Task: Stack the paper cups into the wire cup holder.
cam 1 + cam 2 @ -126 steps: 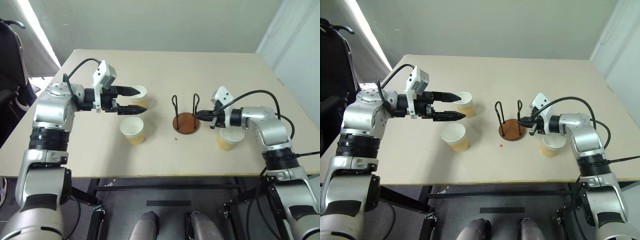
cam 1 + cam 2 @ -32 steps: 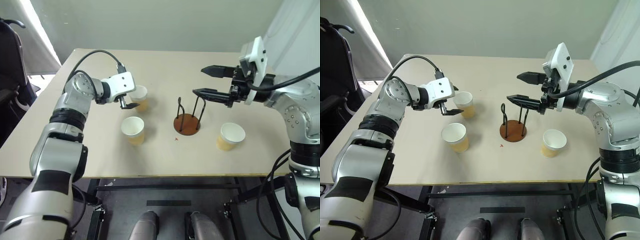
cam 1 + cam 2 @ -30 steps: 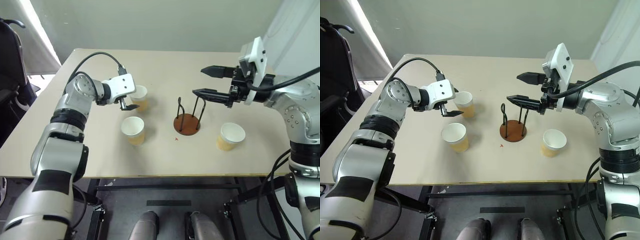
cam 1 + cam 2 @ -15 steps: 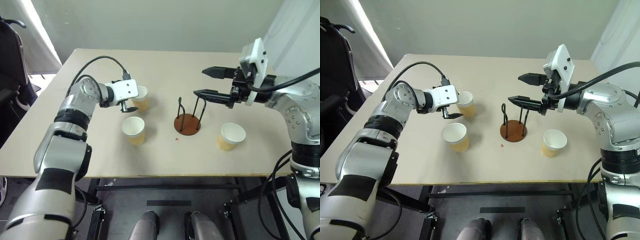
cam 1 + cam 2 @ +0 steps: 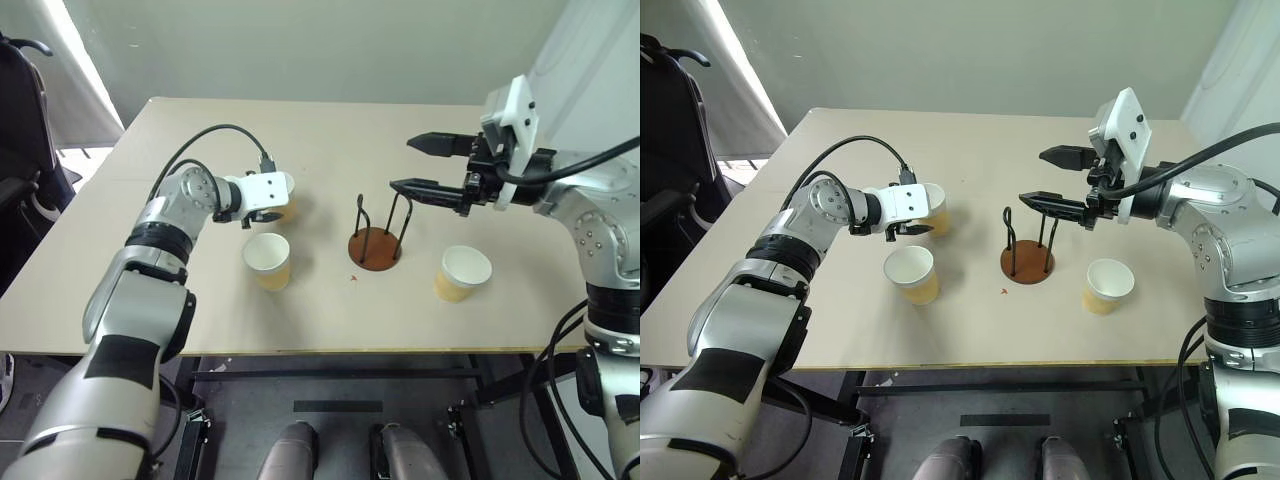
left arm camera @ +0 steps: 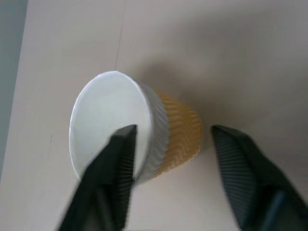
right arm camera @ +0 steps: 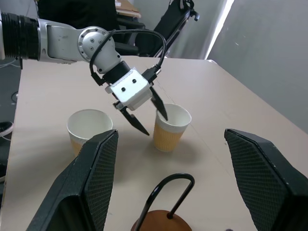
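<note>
Three paper cups stand upright on the table. The far cup [image 6: 159,130] sits left of the wire cup holder [image 5: 375,240], a nearer cup [image 5: 266,260] stands in front of it, and another cup [image 5: 462,273] stands to the holder's right. My left gripper [image 7: 155,124] straddles the far cup's wall. One finger [image 6: 115,163] is over the cup's mouth and the other finger [image 6: 240,168] is outside, with a gap to the wall. My right gripper [image 5: 401,164] hangs open in the air above and just right of the holder, holding nothing.
The beige table [image 5: 330,130] has bare room behind and in front of the holder. A dark chair [image 5: 20,120] stands off the table's left edge. Cables loop above both forearms.
My left gripper has shifted right and slightly down onto the far cup, and its fingers have narrowed around the cup's wall. The right arm has risen and its gripper has opened.
</note>
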`<state>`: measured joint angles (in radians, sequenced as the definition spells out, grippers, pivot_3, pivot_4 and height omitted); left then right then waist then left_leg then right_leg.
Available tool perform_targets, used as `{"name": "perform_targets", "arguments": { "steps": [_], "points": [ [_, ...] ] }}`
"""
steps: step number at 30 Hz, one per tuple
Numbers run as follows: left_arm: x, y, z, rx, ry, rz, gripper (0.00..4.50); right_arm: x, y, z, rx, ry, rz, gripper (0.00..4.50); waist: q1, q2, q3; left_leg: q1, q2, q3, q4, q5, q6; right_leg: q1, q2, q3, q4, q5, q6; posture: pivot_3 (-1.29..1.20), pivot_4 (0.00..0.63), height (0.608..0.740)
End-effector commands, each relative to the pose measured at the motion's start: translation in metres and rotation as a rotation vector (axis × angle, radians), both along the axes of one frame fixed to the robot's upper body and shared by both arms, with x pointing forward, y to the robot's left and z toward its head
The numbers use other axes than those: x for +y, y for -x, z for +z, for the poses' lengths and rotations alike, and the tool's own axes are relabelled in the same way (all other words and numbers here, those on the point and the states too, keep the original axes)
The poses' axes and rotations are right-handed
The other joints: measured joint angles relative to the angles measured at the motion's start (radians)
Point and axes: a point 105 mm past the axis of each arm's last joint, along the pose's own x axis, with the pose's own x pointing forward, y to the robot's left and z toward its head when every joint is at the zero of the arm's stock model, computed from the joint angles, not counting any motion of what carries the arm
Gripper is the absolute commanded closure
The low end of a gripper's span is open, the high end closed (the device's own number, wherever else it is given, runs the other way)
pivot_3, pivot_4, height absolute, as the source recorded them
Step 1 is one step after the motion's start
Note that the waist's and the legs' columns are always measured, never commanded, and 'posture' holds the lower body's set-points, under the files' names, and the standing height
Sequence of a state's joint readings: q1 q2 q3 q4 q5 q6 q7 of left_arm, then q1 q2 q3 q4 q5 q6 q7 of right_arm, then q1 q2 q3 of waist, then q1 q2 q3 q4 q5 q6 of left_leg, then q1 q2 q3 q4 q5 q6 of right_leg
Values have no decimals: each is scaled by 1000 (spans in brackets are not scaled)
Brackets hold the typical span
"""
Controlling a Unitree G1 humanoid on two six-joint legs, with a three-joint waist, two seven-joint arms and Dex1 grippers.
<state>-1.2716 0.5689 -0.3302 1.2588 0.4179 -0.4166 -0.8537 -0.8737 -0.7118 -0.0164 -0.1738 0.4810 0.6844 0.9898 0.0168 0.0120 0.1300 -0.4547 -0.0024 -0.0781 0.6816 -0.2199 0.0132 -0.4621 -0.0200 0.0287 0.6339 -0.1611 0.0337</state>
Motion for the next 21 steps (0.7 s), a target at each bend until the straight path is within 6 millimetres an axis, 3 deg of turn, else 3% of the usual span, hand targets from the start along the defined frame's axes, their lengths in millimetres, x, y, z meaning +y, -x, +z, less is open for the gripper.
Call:
{"name": "perform_targets", "arguments": {
  "steps": [1, 4, 10, 16, 21],
  "points": [
    [-3, 0, 14, -26, -5, -27, 3437, -5, 4, 11, -62, 8, -15, 932, 0, 0, 0, 0, 0, 0, 0, 0, 0, 0, 0, 0, 0, 0, 0, 0, 150, 740],
    [-3, 1, 16, -23, -6, -32, 4456, -11, 2, 12, -64, 15, -31, 932, 0, 0, 0, 0, 0, 0, 0, 0, 0, 0, 0, 0, 0, 0, 0, 0, 150, 740],
    [-3, 2, 25, -33, -12, -47, 4456, -18, 3, 13, -62, 23, -43, 932, 0, 0, 0, 0, 0, 0, 0, 0, 0, 0, 0, 0, 0, 0, 0, 0, 150, 740],
    [-11, 6, 57, -44, 63, -100, 4456, -40, 3, 3, -53, 137, -57, 932, 7, 0, 0, -1, 0, 0, 0, -1, 1, 0, -1, 0, -1, 0, 1, 0, 150, 740],
    [-32, 14, 94, -47, 187, -189, 4456, -52, 0, 4, -39, 171, -65, 932, 7, 0, 0, -1, 0, 2, 0, -1, 2, 1, 0, 1, -2, 0, 1, 0, 150, 740]
  ]
}}
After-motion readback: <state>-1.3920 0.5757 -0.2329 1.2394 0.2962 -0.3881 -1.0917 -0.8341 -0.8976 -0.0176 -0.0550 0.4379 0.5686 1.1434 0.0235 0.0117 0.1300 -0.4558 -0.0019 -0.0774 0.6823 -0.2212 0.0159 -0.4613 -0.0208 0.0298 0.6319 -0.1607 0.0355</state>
